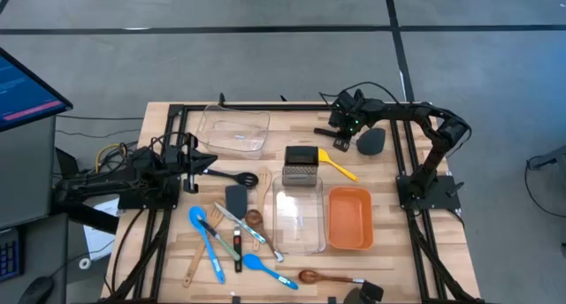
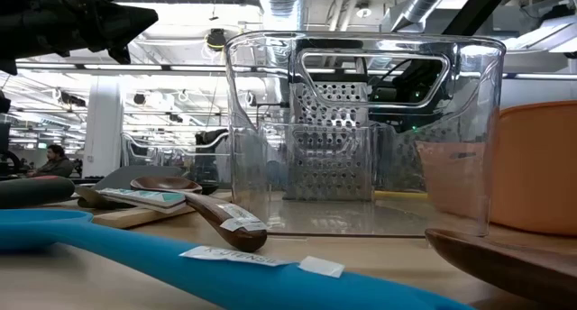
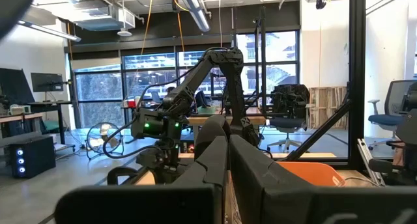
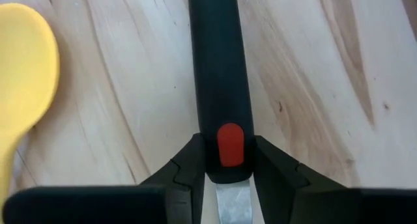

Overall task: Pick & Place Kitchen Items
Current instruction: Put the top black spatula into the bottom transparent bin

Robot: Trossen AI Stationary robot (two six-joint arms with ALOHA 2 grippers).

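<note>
Clamping a black handle (image 4: 219, 74) between its fingers (image 4: 186, 168) — right gripper (image 4: 219, 185); left gripper (image 3: 228, 178) closed

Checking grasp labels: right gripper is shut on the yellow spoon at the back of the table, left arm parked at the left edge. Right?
Not the yellow spoon. The right wrist view shows the right gripper closed on a black handle with a red button; the spoon lies beside it, untouched. The left gripper is parked at the left edge.

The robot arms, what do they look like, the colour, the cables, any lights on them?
Both arms are dark, near black, built of jointed links. The right arm has black cables looping at its wrist and a small green light by the right gripper. The left arm looks the same, with blocky black fingers on the left gripper.
</note>
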